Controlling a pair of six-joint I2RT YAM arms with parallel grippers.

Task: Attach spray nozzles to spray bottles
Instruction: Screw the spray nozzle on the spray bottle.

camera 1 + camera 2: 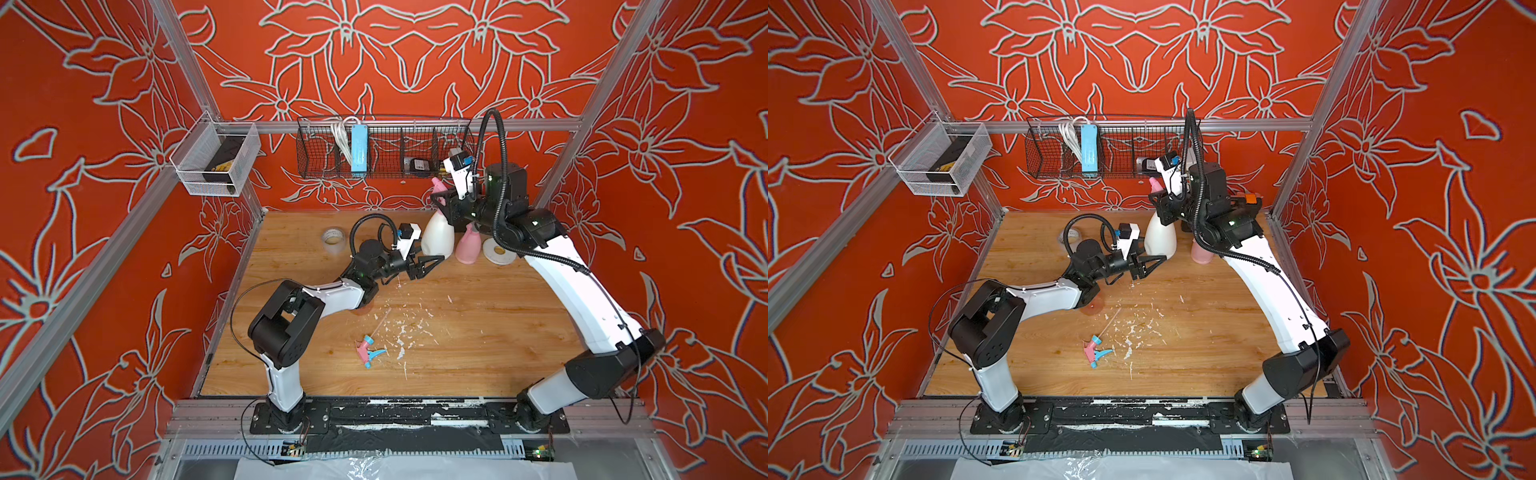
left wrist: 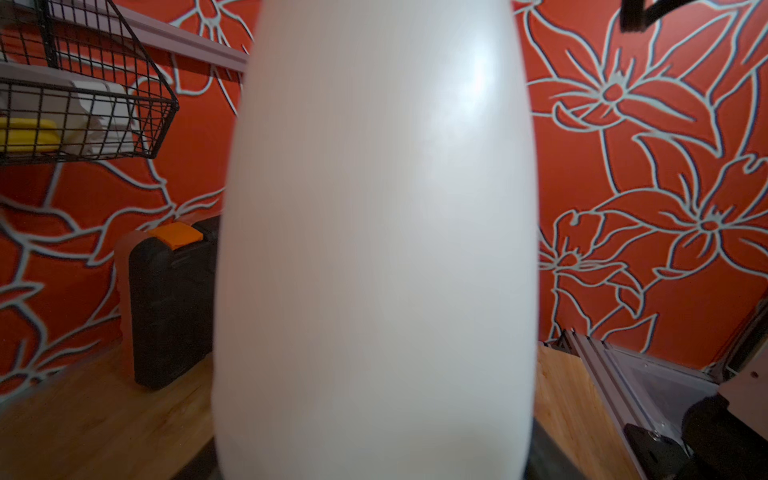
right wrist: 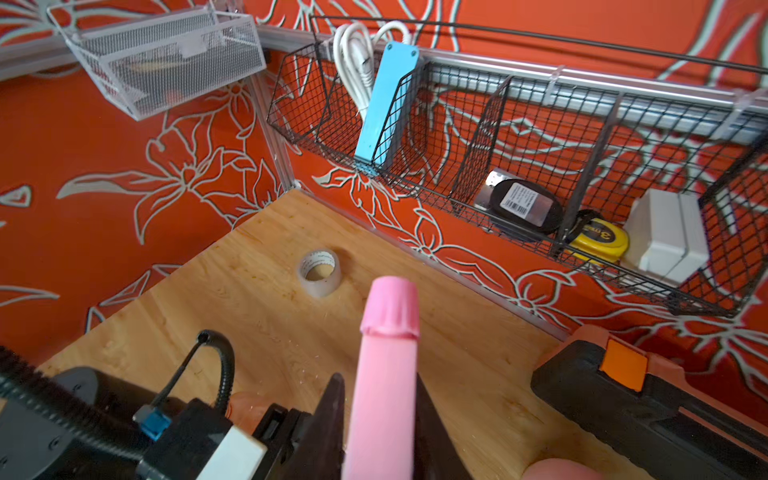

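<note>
the left gripper [image 1: 434, 262] squeezes the white bottle [image 1: 437, 237] down low. the right gripper [image 3: 380, 419] pinches the pink nozzle [image 3: 390, 316] above its neck.

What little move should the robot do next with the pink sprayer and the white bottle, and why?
Probably the right hand should press the pink nozzle down and twist it a little. It grips the nozzle at the top of the white bottle, and the left hand seems to hold that bottle's base steady. How far it is seated is hidden.
</note>
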